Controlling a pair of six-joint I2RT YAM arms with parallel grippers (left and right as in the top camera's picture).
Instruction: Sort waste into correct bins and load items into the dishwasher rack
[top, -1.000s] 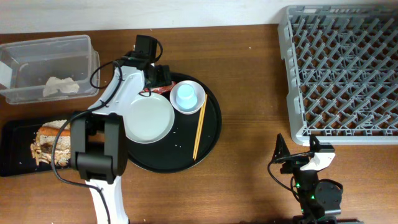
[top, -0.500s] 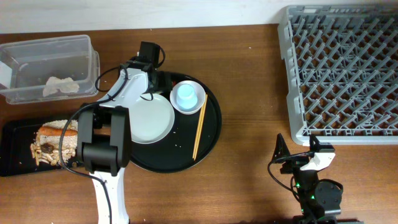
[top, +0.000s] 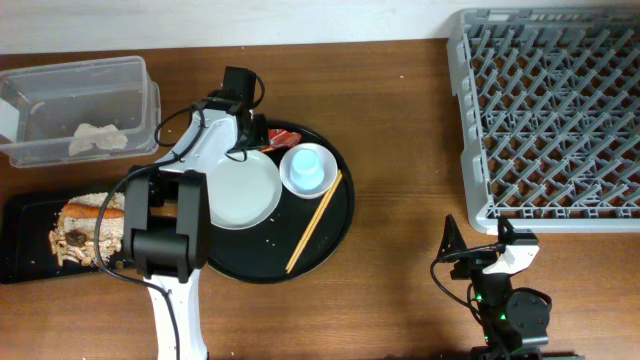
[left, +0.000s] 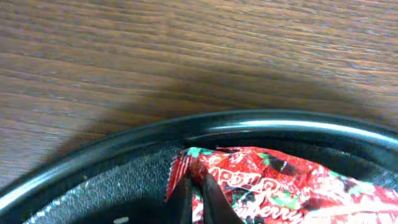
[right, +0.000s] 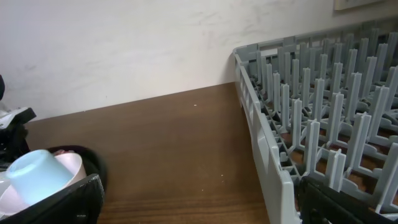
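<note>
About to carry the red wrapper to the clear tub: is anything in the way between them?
Nothing visible does. The left fingers pinch the wrapper at the round tray's rim; only bare table lies between there and the tub. Lift it over the tub's wall, probably.

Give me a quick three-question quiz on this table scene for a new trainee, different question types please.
1. True or false: the crumpled tissue lies inside the clear tub.
2. The left claw is shut on which item? A) white plate B) red wrapper C) chopsticks
3. What sits inside the white bowl?
Key: 1 true; 2 B; 3 the light-blue cup.
</note>
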